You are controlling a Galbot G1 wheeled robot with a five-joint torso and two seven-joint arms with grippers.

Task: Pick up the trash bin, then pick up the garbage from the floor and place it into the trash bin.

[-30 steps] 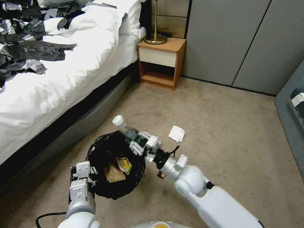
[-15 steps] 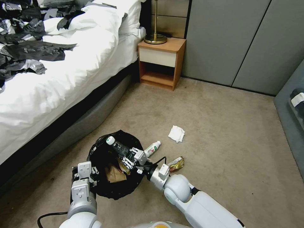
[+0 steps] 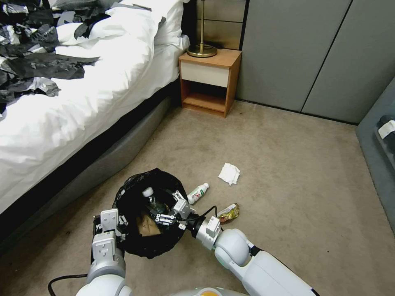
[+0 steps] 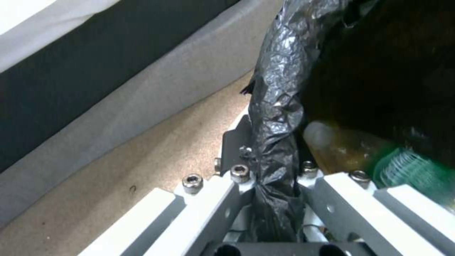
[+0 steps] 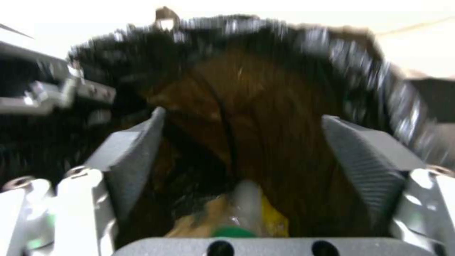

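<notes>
The trash bin [image 3: 132,246], lined with a glossy black bag, stands on the carpet beside the bed. My left gripper [image 3: 108,225] is shut on its left rim; the left wrist view has the bag's rim [image 4: 275,106] pinched between the fingers. My right gripper [image 3: 170,207] hangs open over the bin's mouth, jaws wide apart in the right wrist view [image 5: 251,142]. A plastic bottle [image 3: 150,198] lies inside the bin on a brown paper bag [image 3: 144,226]. On the floor right of the bin lie a small bottle [image 3: 198,193], a gold wrapper [image 3: 228,212] and a white tissue [image 3: 229,173].
The bed [image 3: 61,107] with black-and-silver plastic sheets [image 3: 29,53] runs along the left. A wooden nightstand [image 3: 210,80] with a lamp stands at the back by grey wardrobe doors [image 3: 312,53]. Open carpet stretches to the right.
My right gripper came down from above the bin to its mouth with the bottle, then opened. The bottle now lies inside the bin. The left gripper kept its hold.
</notes>
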